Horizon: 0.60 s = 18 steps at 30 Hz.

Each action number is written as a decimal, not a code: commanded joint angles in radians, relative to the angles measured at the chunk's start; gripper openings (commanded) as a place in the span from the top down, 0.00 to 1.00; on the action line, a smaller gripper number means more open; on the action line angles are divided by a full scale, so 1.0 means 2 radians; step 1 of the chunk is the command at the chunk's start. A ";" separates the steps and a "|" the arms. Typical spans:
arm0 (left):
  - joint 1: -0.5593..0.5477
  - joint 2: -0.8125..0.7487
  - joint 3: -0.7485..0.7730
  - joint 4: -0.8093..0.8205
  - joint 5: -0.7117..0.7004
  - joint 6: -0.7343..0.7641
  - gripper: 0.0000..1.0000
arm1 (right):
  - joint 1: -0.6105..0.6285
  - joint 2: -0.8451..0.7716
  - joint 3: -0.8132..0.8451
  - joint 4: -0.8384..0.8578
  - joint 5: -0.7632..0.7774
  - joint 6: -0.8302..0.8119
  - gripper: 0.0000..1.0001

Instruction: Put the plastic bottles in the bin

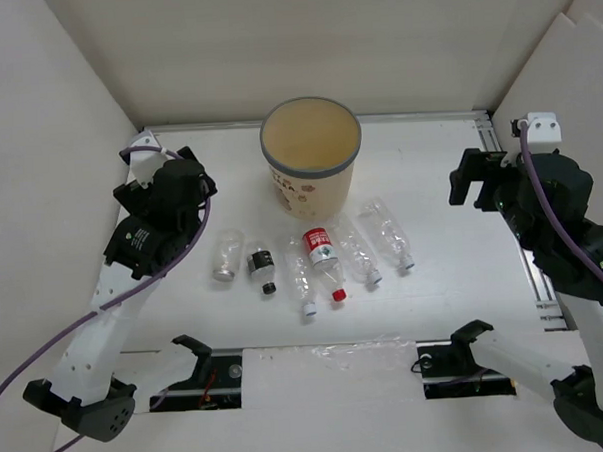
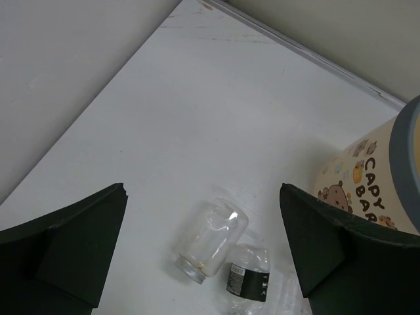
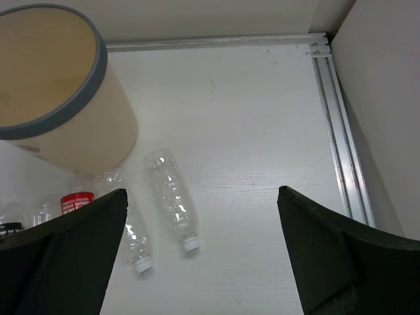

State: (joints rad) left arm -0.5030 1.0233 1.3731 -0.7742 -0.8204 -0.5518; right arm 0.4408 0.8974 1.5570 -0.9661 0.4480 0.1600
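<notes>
On white table (image 1: 442, 230), row of six plastic bottles (image 1: 321, 250), bin (image 1: 311, 150) at their 12 o'clock, left gripper (image 2: 202, 197) and right gripper (image 3: 202, 193) wide, empty

Six small clear plastic bottles (image 1: 301, 274) are counted on one white table (image 1: 465, 299): one red-labelled bottle with a red cap (image 1: 321, 248), one black-labelled bottle with a black cap (image 1: 261, 263), one short wide bottle with a silvery cap (image 1: 227, 251), and three slim unlabelled bottles with white caps (image 1: 359, 252). One round tan paper bin with a grey rim (image 1: 302, 191) is counted. Two black two-finger grippers are counted: left gripper (image 2: 202, 197), right gripper (image 3: 202, 193).
</notes>
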 commanded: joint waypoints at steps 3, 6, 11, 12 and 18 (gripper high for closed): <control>0.000 -0.012 -0.004 0.017 -0.009 -0.001 0.00 | 0.008 0.001 0.008 0.003 0.014 -0.006 0.00; 0.000 -0.018 -0.009 0.017 -0.009 -0.001 0.00 | 0.008 0.001 0.008 0.003 0.007 -0.006 0.00; 0.000 -0.018 -0.013 0.027 -0.004 -0.001 0.00 | 0.008 0.008 -0.010 0.014 -0.015 -0.016 0.00; 0.000 -0.018 -0.013 0.027 0.009 -0.001 0.00 | 0.008 0.015 -0.016 0.014 -0.031 -0.016 0.00; 0.000 -0.018 -0.045 0.066 0.060 -0.001 0.00 | 0.008 0.054 -0.119 0.075 -0.090 0.043 0.00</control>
State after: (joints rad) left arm -0.5030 0.9977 1.3224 -0.7044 -0.7563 -0.5522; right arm 0.4469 0.9703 1.4078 -0.9016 0.3496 0.1921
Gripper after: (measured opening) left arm 0.997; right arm 0.999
